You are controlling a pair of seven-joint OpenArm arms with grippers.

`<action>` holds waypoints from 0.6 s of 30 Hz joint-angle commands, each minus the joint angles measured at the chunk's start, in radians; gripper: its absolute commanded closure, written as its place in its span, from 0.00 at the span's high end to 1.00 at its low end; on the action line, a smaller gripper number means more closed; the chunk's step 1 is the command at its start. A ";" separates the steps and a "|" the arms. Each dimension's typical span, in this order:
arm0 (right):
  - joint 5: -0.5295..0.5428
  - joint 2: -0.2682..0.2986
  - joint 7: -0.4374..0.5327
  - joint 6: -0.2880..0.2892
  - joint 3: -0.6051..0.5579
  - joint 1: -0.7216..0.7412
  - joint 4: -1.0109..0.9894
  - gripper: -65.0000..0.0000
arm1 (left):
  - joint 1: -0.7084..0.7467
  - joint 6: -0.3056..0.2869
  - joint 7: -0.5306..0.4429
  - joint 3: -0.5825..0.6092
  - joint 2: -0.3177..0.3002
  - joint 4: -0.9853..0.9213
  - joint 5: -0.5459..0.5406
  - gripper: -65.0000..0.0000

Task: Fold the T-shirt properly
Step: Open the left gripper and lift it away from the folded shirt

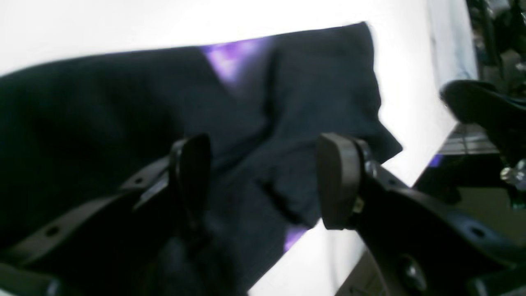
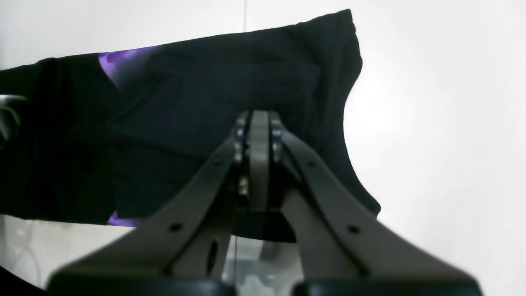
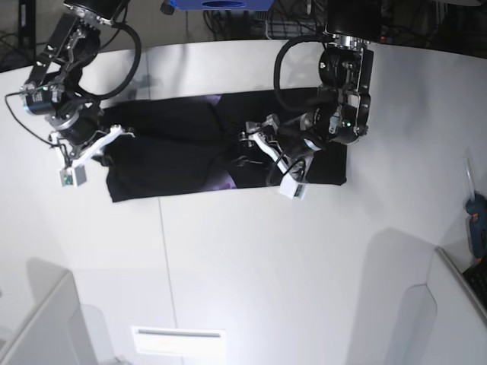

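Black T-shirt [image 3: 175, 156] lies folded into a long band across the white bench [image 3: 304, 266], purple print peeking out at the fold edges.
Left end effector [image 1: 263, 181] is over the middle of the band with jaws spread apart, nothing between them. Right end effector [image 2: 259, 135] sits at the band's other end, jaws pressed together, no cloth visibly pinched.

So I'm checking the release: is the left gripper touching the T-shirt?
Cannot tell. The left wrist view shows the left gripper open over the T-shirt, nothing between its fingers, but contact below is unclear.
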 commanded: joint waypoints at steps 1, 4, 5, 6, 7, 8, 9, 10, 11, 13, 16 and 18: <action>0.011 0.007 0.014 0.003 0.004 0.013 0.013 0.00 | -0.011 -0.007 -0.014 -0.016 -0.007 0.031 -0.016 0.58; 0.011 0.010 -0.026 0.003 0.004 0.016 0.013 0.00 | 0.006 -0.007 -0.014 -0.084 -0.016 0.089 -0.016 0.44; 0.011 0.012 -0.057 0.003 0.004 0.027 0.013 0.00 | 0.025 -0.007 -0.014 -0.118 -0.033 0.109 -0.016 0.33; 0.011 0.013 -0.094 0.003 0.004 0.041 0.013 0.00 | 0.040 -0.007 -0.014 -0.153 -0.052 0.127 -0.016 0.19; 0.011 0.013 -0.134 0.003 0.004 0.056 0.010 0.12 | 0.057 -0.007 -0.014 -0.190 -0.069 0.143 -0.016 0.02; 0.011 0.015 -0.161 0.003 0.004 0.067 0.010 0.27 | 0.072 -0.007 -0.014 -0.228 -0.085 0.155 -0.016 0.00; 0.011 0.015 -0.178 0.003 0.004 0.079 0.008 0.40 | 0.089 -0.007 -0.014 -0.266 -0.105 0.158 -0.016 0.00; 0.011 0.015 -0.184 0.003 0.004 0.087 0.007 0.51 | 0.104 -0.007 -0.014 -0.294 -0.121 0.159 -0.016 0.00; 0.011 0.015 -0.184 0.003 0.004 0.098 0.004 0.59 | 0.123 -0.010 -0.014 -0.326 -0.139 0.159 -0.016 0.00; 0.011 0.015 -0.192 0.003 0.004 0.122 -0.013 0.62 | 0.163 -0.012 -0.017 -0.372 -0.173 0.159 -0.016 0.00; 0.011 0.016 -0.218 0.003 0.004 0.173 -0.088 0.61 | 0.224 -0.015 -0.020 -0.446 -0.205 0.164 -0.014 0.00; 0.011 0.016 -0.229 0.003 0.032 0.207 -0.154 0.60 | 0.259 -0.040 -0.020 -0.513 -0.205 0.167 -0.014 0.00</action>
